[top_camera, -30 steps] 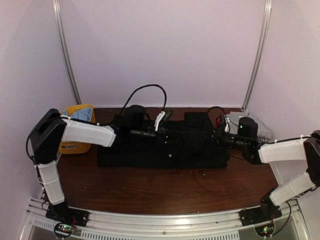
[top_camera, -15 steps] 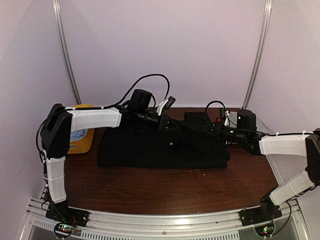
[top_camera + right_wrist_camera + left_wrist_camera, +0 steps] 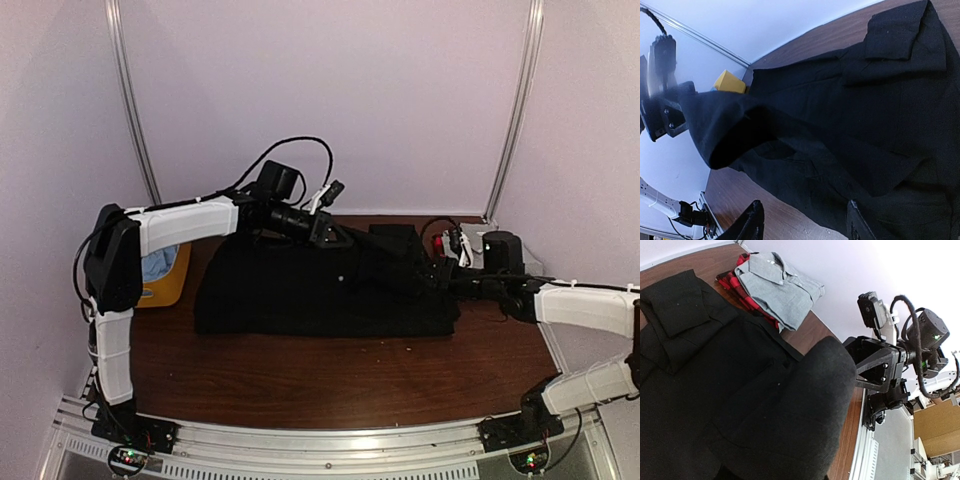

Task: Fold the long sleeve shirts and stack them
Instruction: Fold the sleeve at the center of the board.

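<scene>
A black long sleeve shirt [image 3: 300,295] lies spread across the middle of the table. My left gripper [image 3: 333,238] hangs above its back edge, shut on a fold of the black cloth [image 3: 715,125] and holding it off the table. In the left wrist view that cloth [image 3: 805,410] hides the jaws. My right gripper [image 3: 804,205] is open with nothing between its fingers, well above the shirt's right end [image 3: 428,272]. A folded grey shirt [image 3: 782,290] rests at the back right corner [image 3: 472,243].
The grey shirt lies on a red plaid garment [image 3: 742,282]. A yellow basket [image 3: 178,280] holding blue cloth stands at the left edge, beside my left arm. Bare brown table [image 3: 330,380] runs along the front. Walls enclose the back and both sides.
My right gripper has opened, let go of the black cloth and drawn back to the right. My left gripper has risen and swung toward the back, keeping its fold of black shirt.
</scene>
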Robot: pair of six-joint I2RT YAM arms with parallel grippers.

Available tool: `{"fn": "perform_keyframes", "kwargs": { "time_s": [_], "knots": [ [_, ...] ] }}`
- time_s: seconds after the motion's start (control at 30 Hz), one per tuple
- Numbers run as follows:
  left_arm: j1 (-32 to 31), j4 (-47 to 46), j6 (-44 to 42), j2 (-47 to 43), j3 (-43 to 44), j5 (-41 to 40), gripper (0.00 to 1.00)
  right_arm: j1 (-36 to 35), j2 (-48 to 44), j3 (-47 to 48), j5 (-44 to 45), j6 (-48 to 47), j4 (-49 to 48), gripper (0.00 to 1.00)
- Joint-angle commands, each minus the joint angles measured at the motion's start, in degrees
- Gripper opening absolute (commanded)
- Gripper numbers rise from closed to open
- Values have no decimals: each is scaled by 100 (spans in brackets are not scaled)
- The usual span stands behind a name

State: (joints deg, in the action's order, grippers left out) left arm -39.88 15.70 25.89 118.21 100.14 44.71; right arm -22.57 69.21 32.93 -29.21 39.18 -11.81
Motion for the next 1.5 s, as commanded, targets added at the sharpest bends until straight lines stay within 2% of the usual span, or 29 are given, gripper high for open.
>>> {"fn": "perform_keyframes", "kwargs": {
  "time_s": [0.0, 0.27, 0.57, 0.83, 0.93, 1.07, 1.13, 1.2, 1.33, 1.47],
  "knots": [
    [15, 28, 186, 257, 128, 404, 0, -259, 110, -118, -297, -155, -449, 57],
    [6, -132, 362, 235, -73, 615, 0, -687, 538, 122, -375, -355, -923, 61],
    [-44, -270, 434, 129, -308, 746, 0, -732, 976, 656, -389, -765, -897, 64],
    [-64, -357, 465, 123, -324, 806, 0, -729, 1284, 745, -604, -742, -1080, 61],
    [-64, -497, 486, 125, -370, 844, 0, -732, 1436, 679, -752, -580, -1416, 53],
    [-64, -752, 422, 123, -511, 776, 0, -712, 1666, 689, -652, -229, -1689, 24],
    [-56, -846, 351, 120, -590, 613, 7, -652, 1777, 702, -454, 30, -1765, 10],
    [-49, -925, 286, 114, -661, 365, 15, -554, 1895, 713, -213, 272, -1805, 1],
    [3, -957, 121, 137, -786, -244, 35, -320, 2104, 717, 221, 489, -2019, 0],
    [43, -1126, -16, 189, -1043, -611, 49, -87, 2505, 916, 288, 511, -2205, 0]
  ]
}}
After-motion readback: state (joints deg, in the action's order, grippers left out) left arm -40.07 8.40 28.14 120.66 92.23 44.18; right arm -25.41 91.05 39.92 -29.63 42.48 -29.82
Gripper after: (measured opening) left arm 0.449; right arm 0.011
